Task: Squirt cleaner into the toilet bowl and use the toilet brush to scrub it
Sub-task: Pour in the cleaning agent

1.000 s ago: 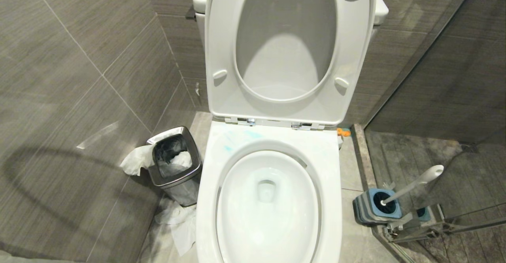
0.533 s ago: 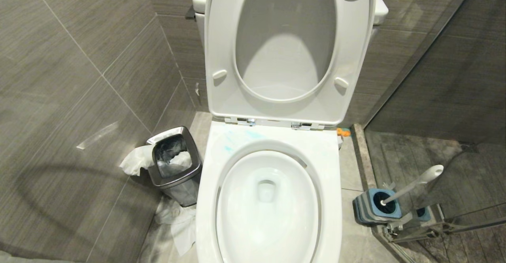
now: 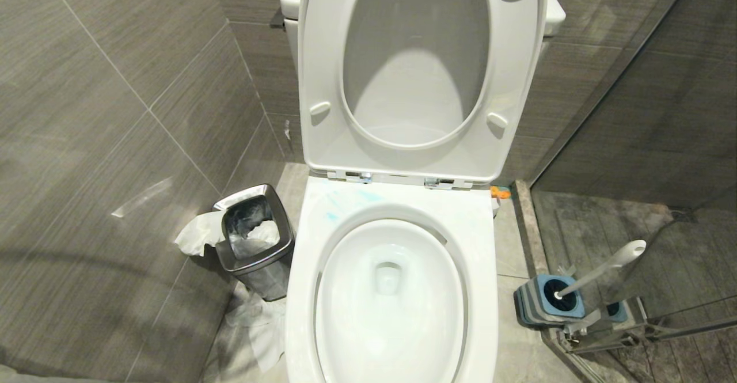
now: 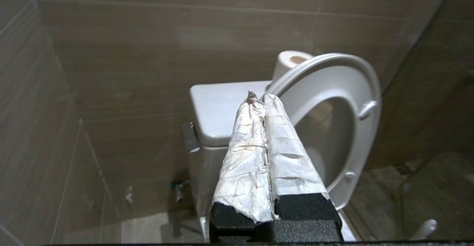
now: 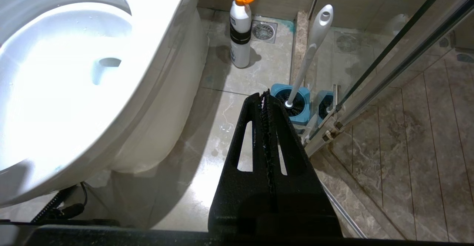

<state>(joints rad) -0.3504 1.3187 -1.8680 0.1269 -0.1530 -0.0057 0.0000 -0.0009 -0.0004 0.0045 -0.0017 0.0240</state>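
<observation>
Head view: bowl [image 3: 345, 337] open, seat [image 3: 322, 83] raised. Brush [image 3: 599, 270] in holder [image 3: 538, 308] right of toilet, handle slanting up-right; bin [image 3: 253, 236] left.
Left wrist: left gripper [image 4: 259, 100] shut, empty, aimed at the tank [image 4: 218, 109].
Right wrist: right gripper [image 5: 263, 95] shut, empty, near the holder; bottle [image 5: 240, 31] beyond.

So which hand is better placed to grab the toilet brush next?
Probably the right hand: it points at the toilet brush in its holder. The left hand faces the tank.
</observation>
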